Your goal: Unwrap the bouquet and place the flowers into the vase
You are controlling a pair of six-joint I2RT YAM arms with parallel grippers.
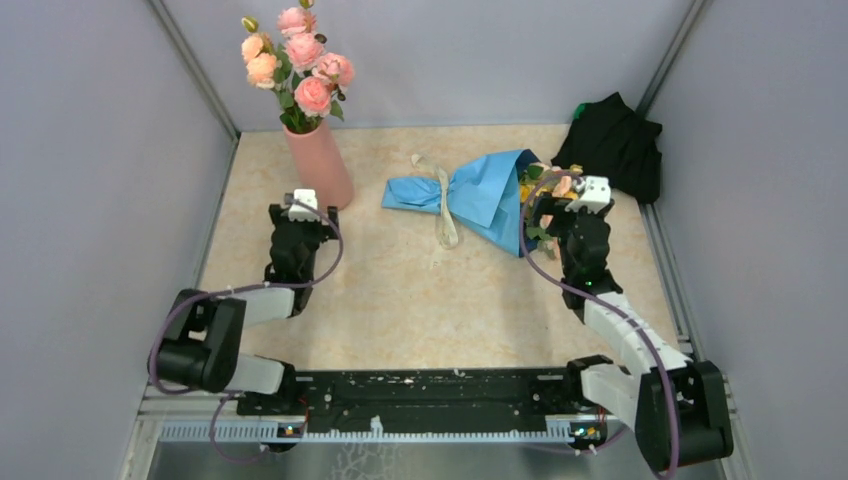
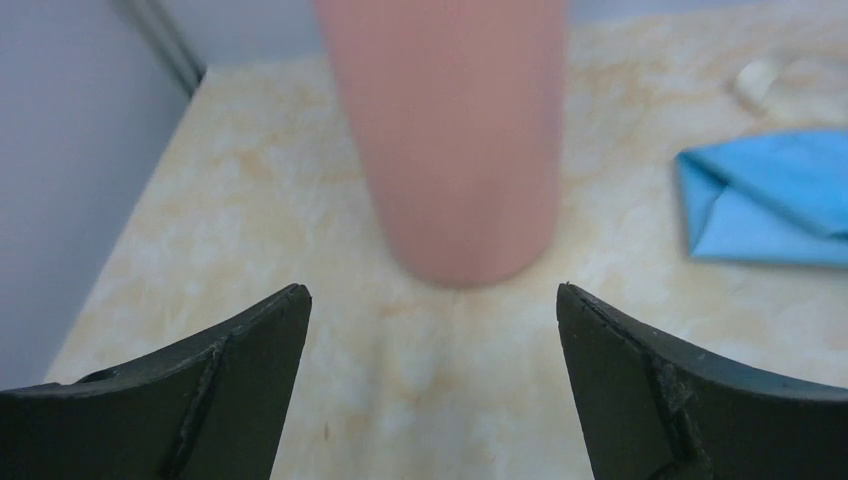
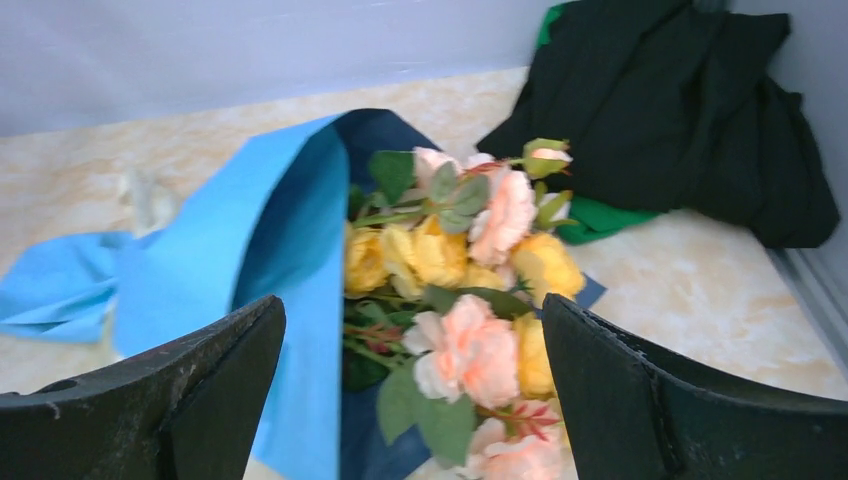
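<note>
The bouquet lies on its side mid-table, blue paper cone tied with a cream ribbon, blooms pointing right. The flowers, yellow and peach-pink with green leaves, spill from the cone's open mouth, and my right gripper hovers open just above and short of them, touching nothing. The salmon-pink vase stands at the back left. My left gripper is open close in front of the vase, with bare tabletop between its fingers. The bouquet's pointed blue tail shows to the right of the vase.
Larger pink roses stand in the vase. A black cloth heap with a green piece under it lies in the back right corner, just beyond the blooms. Grey walls close in the table on three sides.
</note>
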